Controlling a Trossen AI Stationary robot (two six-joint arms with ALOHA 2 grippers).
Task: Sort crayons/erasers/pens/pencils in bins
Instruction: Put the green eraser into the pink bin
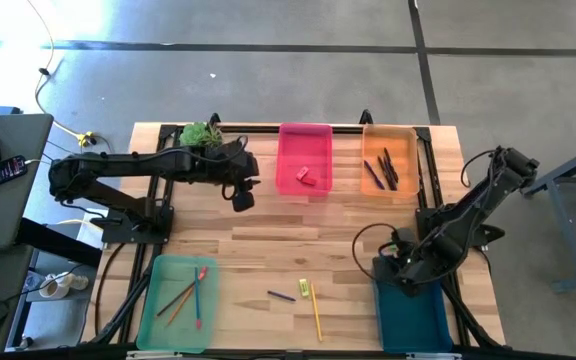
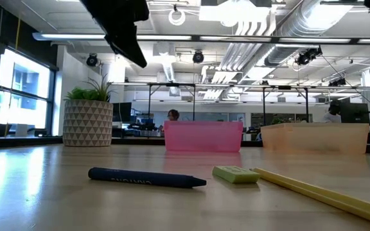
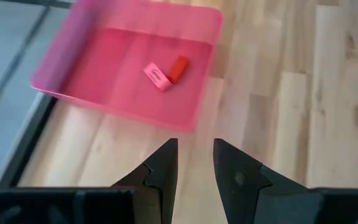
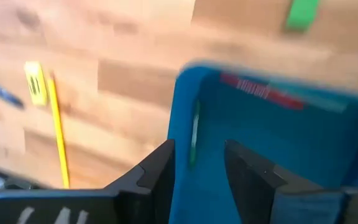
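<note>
My left gripper (image 1: 243, 196) hangs open and empty above the table, just left of the pink bin (image 1: 305, 160). That bin holds a pink eraser (image 3: 156, 76) and a red eraser (image 3: 178, 67). My right gripper (image 1: 398, 270) is open and empty over the far left corner of the teal-blue bin (image 1: 413, 318). A red crayon (image 4: 260, 90) and a thin green stick (image 4: 194, 140) lie in that bin. A dark blue crayon (image 1: 281, 296), a yellow eraser (image 1: 304, 288) and a yellow pencil (image 1: 316, 312) lie flat on the table near the front edge.
The orange bin (image 1: 390, 160) at the back right holds several dark pens. The light green bin (image 1: 178, 300) at the front left holds several pencils. A potted plant (image 1: 200, 133) stands at the back left. A small green block (image 4: 303, 14) lies on the table beyond the teal bin.
</note>
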